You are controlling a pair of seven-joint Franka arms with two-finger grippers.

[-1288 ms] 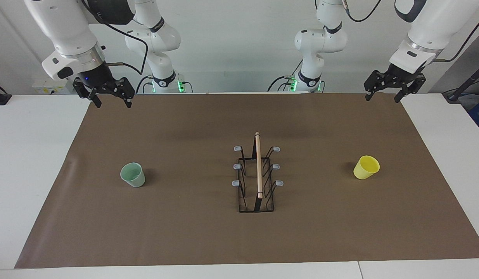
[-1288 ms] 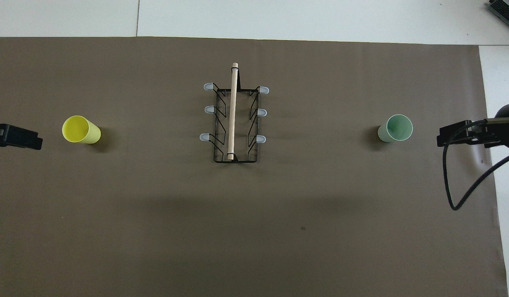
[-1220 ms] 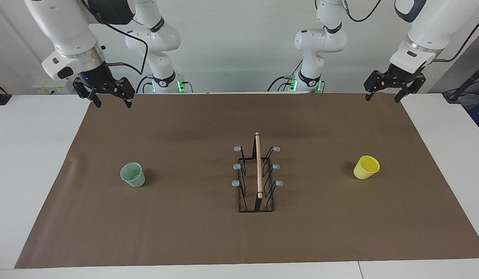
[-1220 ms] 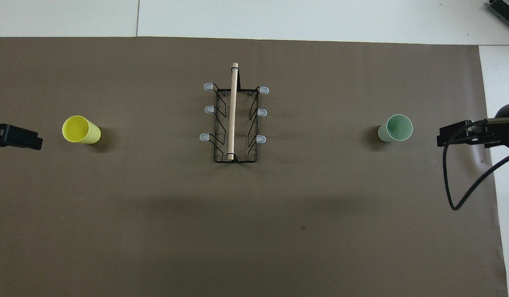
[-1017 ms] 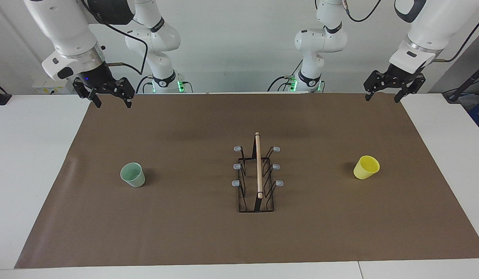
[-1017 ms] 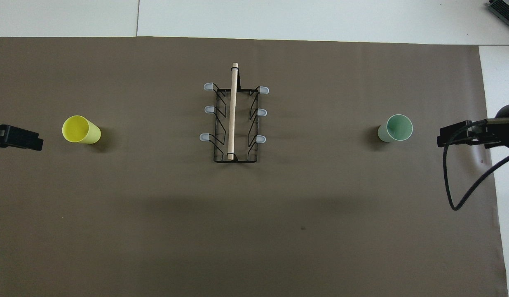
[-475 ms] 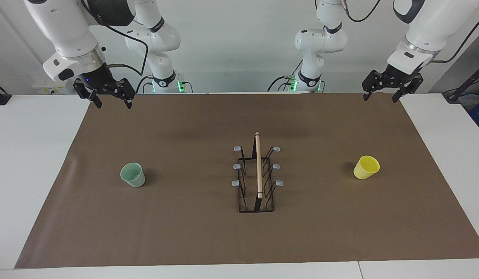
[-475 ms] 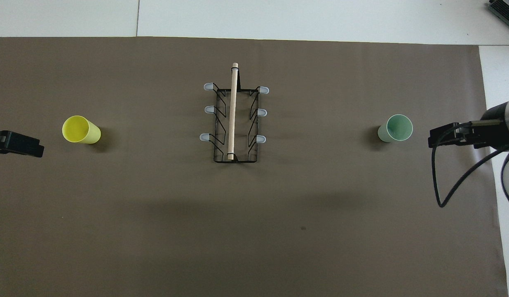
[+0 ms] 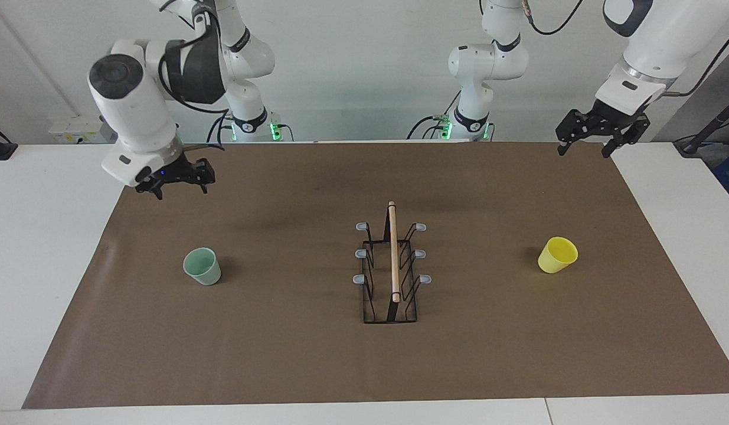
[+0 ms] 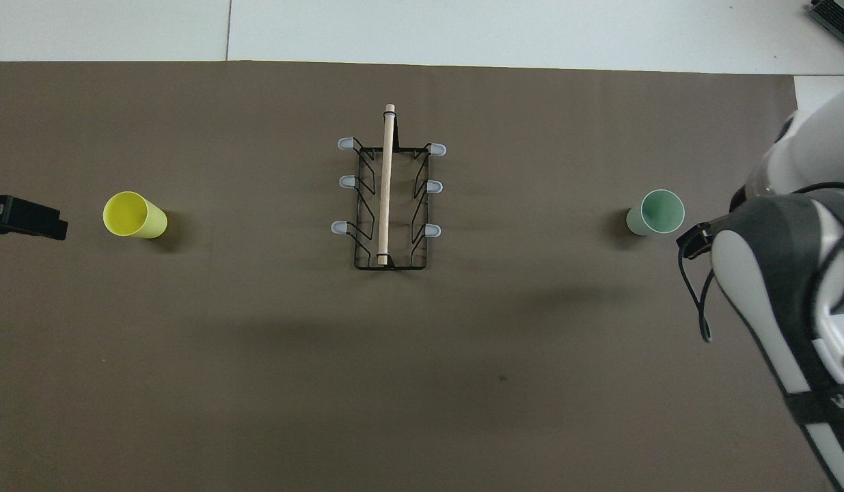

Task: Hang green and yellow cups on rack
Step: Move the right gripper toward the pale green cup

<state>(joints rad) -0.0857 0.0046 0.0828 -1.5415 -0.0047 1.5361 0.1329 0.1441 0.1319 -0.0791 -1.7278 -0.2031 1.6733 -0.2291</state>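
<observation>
Brown mat (image 9: 293, 354) over a white table (image 9: 45, 248). Rack (image 9: 391, 265): upright at the mat's centre, all prongs bare. Green cup (image 9: 202, 266): upright on the mat toward the right arm's end. Yellow cup (image 9: 557, 255): on the mat toward the left arm's end, upright. Right gripper (image 9: 175, 183): empty, jaws apart, over the mat near the green cup. Left gripper (image 9: 599, 134): empty, jaws apart, over the mat at its own end.
</observation>
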